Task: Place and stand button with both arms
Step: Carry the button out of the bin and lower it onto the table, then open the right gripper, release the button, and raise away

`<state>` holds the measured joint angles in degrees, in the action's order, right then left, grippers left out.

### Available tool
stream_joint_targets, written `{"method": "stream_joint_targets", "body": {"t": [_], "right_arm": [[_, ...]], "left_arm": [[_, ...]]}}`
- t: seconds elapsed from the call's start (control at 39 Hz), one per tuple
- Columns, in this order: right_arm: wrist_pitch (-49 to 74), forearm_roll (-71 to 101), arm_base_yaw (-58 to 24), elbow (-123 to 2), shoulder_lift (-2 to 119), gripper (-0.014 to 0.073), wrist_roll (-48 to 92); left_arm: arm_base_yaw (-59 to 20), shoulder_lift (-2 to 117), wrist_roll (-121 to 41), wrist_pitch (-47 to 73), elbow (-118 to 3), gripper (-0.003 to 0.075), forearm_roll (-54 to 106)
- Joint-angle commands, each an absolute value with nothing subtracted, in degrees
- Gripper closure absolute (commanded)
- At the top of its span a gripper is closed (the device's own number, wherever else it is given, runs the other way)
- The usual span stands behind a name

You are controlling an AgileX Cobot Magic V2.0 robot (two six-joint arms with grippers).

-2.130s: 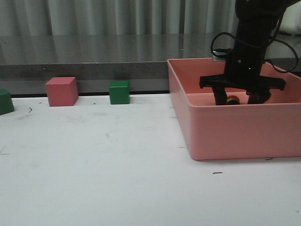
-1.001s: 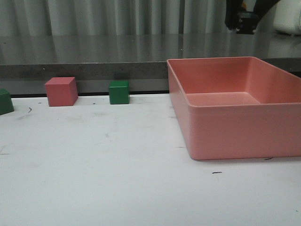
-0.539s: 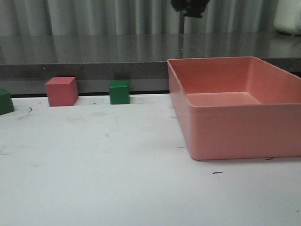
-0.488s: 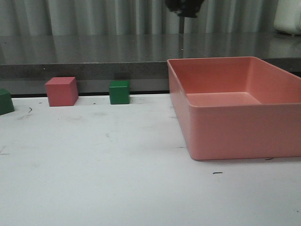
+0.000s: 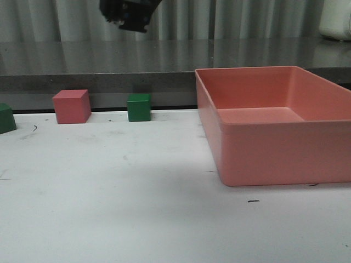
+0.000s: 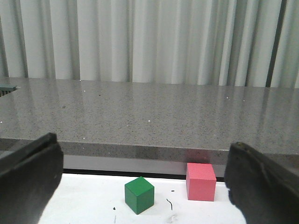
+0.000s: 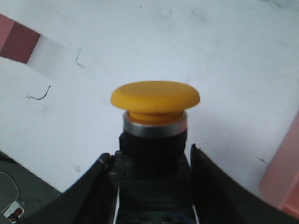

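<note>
The button (image 7: 155,100), with a yellow-orange mushroom cap, silver ring and black body, sits between the fingers of my right gripper (image 7: 152,158), which is shut on its body. It hangs high above the white table, cap pointing away from the wrist. In the front view the right gripper (image 5: 129,13) shows only as a dark shape at the top edge, left of centre, and the button cannot be made out there. My left gripper (image 6: 144,144) is open and empty, its fingers wide apart, facing the cubes at the table's back. It is out of the front view.
A large pink bin (image 5: 274,153) stands on the right of the table; its corner shows in the right wrist view (image 7: 286,177). A pink cube (image 5: 72,106) and a green cube (image 5: 139,107) sit by the back ledge, another green cube (image 5: 5,118) at the left edge.
The right gripper rose out of the pink bin with the button, then travelled left along the top of the front view. The bin now shows empty.
</note>
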<state>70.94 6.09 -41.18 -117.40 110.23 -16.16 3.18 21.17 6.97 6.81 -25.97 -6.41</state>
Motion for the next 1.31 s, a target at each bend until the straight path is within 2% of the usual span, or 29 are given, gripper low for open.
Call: {"method": "stream_joint_targets", "body": {"t": [0.0, 0.31, 0.64, 1.05, 1.28], "right_arm": [[67.8, 7.1, -42.9, -119.3, 109.0, 0.0351, -16.6], [66.4, 7.0, -44.5, -119.3, 115.3, 0.0351, -21.5], [59.0, 4.0, -44.5, -119.3, 124.6, 0.0351, -32.2], [55.3, 2.8, -44.4, -119.3, 131.2, 0.0345, -36.4], [55.6, 2.5, -44.4, -119.3, 132.4, 0.0257, -36.4]], "left_arm": [[3.2, 22.0, 7.3, 1.9, -27.9, 0.0048, -6.4], [3.2, 22.0, 7.3, 1.9, -27.9, 0.0048, -6.4], [3.2, 22.0, 7.3, 1.9, -27.9, 0.0048, -6.4], [3.2, 22.0, 7.3, 1.9, -27.9, 0.0048, -6.4], [3.2, 22.0, 7.3, 1.9, -27.9, 0.0048, -6.4]]}}
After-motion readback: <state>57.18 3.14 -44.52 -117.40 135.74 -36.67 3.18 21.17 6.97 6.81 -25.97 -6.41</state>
